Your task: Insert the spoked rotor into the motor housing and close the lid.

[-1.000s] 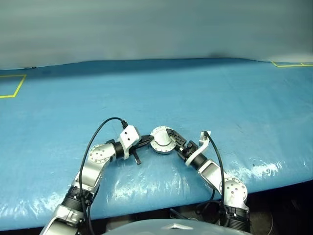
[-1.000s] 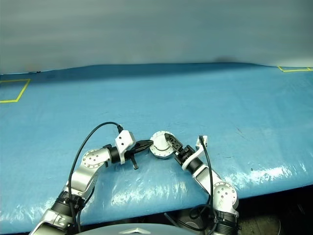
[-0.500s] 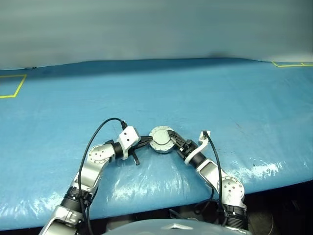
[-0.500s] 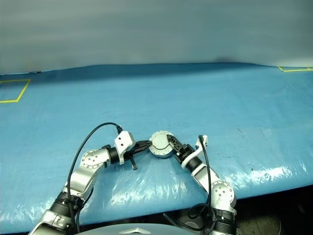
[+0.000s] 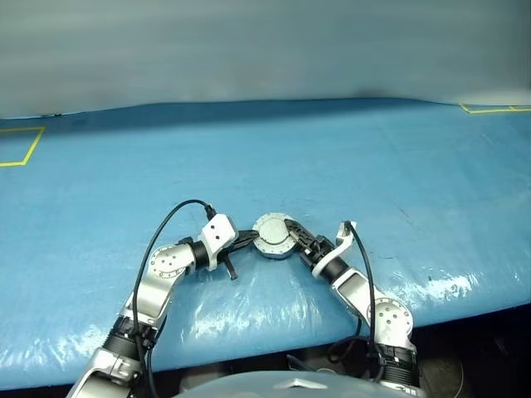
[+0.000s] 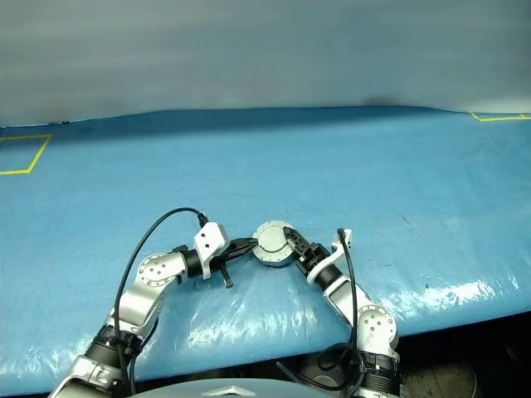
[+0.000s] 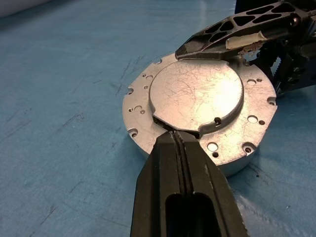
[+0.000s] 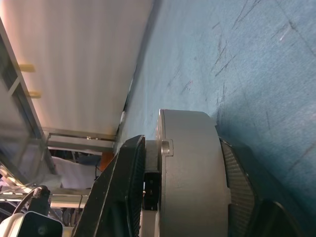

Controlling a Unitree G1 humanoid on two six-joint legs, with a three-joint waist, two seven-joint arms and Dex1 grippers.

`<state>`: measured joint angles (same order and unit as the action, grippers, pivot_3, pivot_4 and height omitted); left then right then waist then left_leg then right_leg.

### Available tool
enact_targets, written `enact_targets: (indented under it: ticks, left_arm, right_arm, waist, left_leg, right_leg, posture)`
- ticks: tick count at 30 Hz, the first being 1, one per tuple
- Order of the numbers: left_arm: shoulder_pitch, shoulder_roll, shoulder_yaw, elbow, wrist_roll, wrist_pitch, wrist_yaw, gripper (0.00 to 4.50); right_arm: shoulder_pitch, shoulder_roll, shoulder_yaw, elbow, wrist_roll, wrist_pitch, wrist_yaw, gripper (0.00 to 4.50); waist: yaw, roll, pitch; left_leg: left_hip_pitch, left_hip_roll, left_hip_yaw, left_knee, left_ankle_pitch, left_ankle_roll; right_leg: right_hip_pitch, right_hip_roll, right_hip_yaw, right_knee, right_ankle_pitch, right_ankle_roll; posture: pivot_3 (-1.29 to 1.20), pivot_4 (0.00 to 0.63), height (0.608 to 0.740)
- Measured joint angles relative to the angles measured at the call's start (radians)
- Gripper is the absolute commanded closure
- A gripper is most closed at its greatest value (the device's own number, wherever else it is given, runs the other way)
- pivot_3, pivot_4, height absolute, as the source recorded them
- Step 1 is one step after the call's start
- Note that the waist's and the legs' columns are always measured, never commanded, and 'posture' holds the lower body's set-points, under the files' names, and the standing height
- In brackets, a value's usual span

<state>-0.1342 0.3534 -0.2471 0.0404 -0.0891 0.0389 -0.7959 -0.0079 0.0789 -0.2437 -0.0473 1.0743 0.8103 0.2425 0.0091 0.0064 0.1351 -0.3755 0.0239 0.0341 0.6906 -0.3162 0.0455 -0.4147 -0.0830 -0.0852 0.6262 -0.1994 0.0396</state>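
- Since a second ago the right hand (image 5: 292,239) has gone from spread wide beside the housing (image 5: 275,238) to clamped on it, and the right forearm has stayed about where it was.
- The left hand (image 7: 177,143) has kept its place, and the housing has stayed where it was between the two hands.
- The right hand grips the housing from top and bottom: one finger (image 7: 222,37) lies across the far edge of the lid (image 7: 197,96), the other sits under the base (image 8: 244,190), as its own wrist view shows.
- The lid is down flat on the housing, its plain scratched grey face with small dots upward.
- The left hand has its fingers pressed together, with no gap between them.
- Its tip rests against the near edge of the lid's raised centre plate, just at a small dark notch in that edge.
- The two hands meet the housing from opposite sides, the left one from the robot's left and the right one from its right.
- The housing stands on the blue surface, directly in front of both hands.
- A black cable (image 5: 170,220) loops up from the left wrist and back down along the arm.
- Yellow tape marks (image 5: 21,149) lie on the surface far off to the left hand's side and at the far right corner.
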Motion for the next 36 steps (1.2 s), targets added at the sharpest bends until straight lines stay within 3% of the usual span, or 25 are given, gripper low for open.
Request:
enact_targets:
  ticks: [5,10,20,28,36]
  left_arm:
    - [0.030,-0.003,0.022,-0.015,-0.064,0.024,-0.017,4.50]
    - [0.091,0.001,0.072,-0.125,-0.245,0.167,-0.071,4.50]
    - [0.125,0.006,0.095,-0.205,-0.273,0.210,-0.021,4.50]
    - [0.121,-0.027,0.215,-0.262,-0.442,0.288,0.019,4.50]
    - [0.120,-0.041,0.231,-0.264,-0.464,0.320,0.054,4.50]
  right_arm:
    - [-0.014,0.000,0.008,-0.001,0.008,0.000,-0.012,2.76]
    - [-0.020,-0.001,0.024,0.000,0.011,0.000,-0.015,2.79]
    - [-0.030,-0.001,0.061,0.002,-0.013,-0.028,-0.028,2.80]
    - [-0.041,-0.002,0.059,0.010,0.005,-0.033,-0.053,2.80]
    - [-0.042,-0.001,0.055,0.009,0.047,-0.037,-0.072,2.80]
  waist:
    - [-0.007,0.001,0.001]
    - [-0.021,0.002,0.004]
    - [-0.025,0.003,0.004]
    - [-0.026,0.003,0.004]
    - [-0.023,0.003,0.005]
  left_leg:
    - [-0.001,0.000,0.000,0.000,0.000,0.000]
    - [-0.003,0.000,0.000,0.000,0.000,0.000]
    - [-0.001,0.003,0.001,0.000,0.000,0.000]
    - [-0.001,0.003,0.001,0.000,0.000,0.000]
    - [-0.002,0.002,0.001,0.000,0.000,-0.001]
  right_leg:
    - [-0.001,0.000,0.000,0.000,0.001,0.000]
    - [-0.003,0.000,0.000,0.000,0.004,-0.001]
    - [-0.003,0.004,0.001,0.001,0.000,0.000]
    - [-0.003,0.004,0.002,0.001,0.000,0.000]
    - [-0.003,0.004,0.002,0.001,0.003,-0.004]
  posture:
    - [0.00,0.150,0.740]
    - [0.00,0.150,0.740]
    - [0.00,0.150,0.740]
    - [0.00,0.150,0.740]
    - [0.00,0.150,0.740]
